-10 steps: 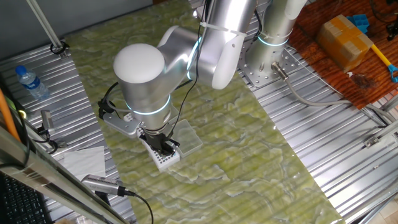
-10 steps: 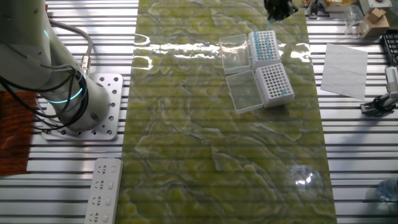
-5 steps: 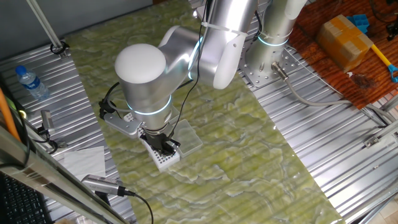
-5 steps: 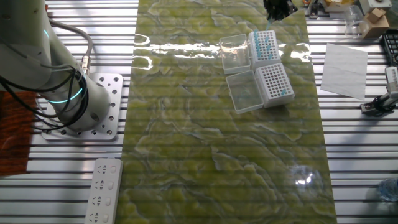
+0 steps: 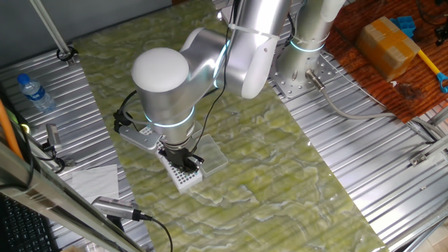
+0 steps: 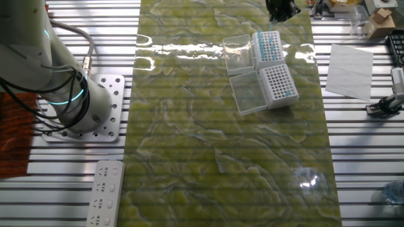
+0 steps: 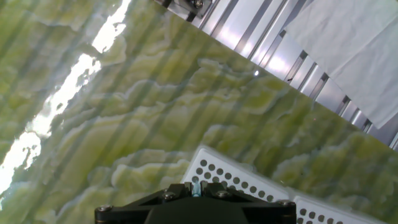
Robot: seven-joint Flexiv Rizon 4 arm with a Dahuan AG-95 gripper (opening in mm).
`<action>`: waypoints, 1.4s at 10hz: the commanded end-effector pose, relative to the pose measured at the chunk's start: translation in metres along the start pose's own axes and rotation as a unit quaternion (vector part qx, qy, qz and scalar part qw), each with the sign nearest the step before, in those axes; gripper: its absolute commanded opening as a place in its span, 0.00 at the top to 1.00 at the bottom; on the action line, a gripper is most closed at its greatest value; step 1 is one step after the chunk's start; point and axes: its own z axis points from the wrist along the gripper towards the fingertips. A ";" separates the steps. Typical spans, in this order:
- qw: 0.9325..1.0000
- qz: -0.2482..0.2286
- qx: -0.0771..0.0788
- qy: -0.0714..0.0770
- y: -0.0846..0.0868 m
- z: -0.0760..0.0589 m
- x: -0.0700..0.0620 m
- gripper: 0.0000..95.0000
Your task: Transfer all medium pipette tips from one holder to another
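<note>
in the other fixed view, going from left to right, the arm base [image 6: 76, 104] stands on a bolted plate on the ribbed metal table [image 6: 353, 170], with a white power strip [image 6: 104, 192] below it. then comes the green marbled mat [image 6: 208, 157]. on the mat two open clear lids [image 6: 243, 72] lie just left of two white racks. the upper rack [image 6: 267, 46] carries the medium pipette tips [image 6: 269, 43], seen as rows of blue dots, and the lower rack [image 6: 278, 84] shows mostly dark bare holes, with a couple of blue dots near its bottom edge. the black gripper [image 6: 282, 9] hangs just above the upper rack at the top edge of this view. further right a white paper sheet [image 6: 349, 70] lies on the table. in the hand view, the fingers are pressed close together on one tip with a light-blue top [image 7: 196, 187], and the white holed rack [image 7: 249, 180] lies under them. in one fixed view the gripper [image 5: 183, 162] is over the rack [image 5: 183, 178], and a water bottle [image 5: 33, 93] lies far left.
</note>
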 end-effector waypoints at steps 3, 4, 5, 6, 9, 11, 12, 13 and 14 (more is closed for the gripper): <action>1.000 0.002 0.000 -0.001 0.002 0.000 0.000 1.00; 1.000 0.003 0.001 -0.003 0.003 0.001 -0.001 1.00; 1.000 0.003 0.001 -0.003 0.003 0.001 -0.001 1.00; 1.000 0.003 0.002 -0.003 0.003 0.001 -0.001 1.00; 1.000 0.002 0.003 -0.003 0.003 0.002 -0.001 1.00; 1.000 0.002 0.003 -0.003 0.003 0.003 -0.001 1.00; 1.000 0.002 0.003 -0.003 0.002 0.005 -0.002 1.00; 1.000 0.001 0.003 -0.004 0.002 0.006 -0.002 1.00; 1.000 0.000 0.004 -0.004 0.002 0.007 -0.002 1.00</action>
